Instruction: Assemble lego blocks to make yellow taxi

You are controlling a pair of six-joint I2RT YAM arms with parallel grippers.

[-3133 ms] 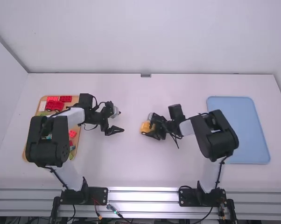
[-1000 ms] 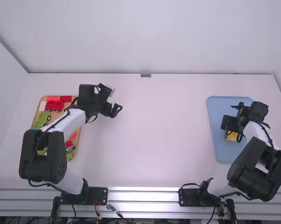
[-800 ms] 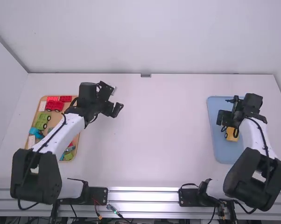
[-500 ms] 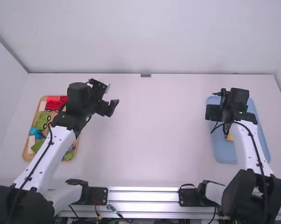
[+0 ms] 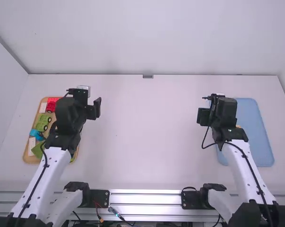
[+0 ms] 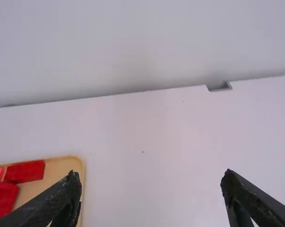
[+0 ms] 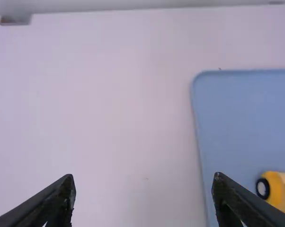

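Pointing somewhere unclear, yellow taxi (image 7: 278,189) shows wheel (image 7: 262,188) leftward

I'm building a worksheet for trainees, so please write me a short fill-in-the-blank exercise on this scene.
The yellow vehicle lies on the ____ tray.
The bricks at the tan tray's far end are ____.
The right tool, fingers apart, holds ____.

Missing words: blue; red; nothing

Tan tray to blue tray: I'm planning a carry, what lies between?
High view: white table, with the left gripper near the tan tray and the right gripper near the blue tray.
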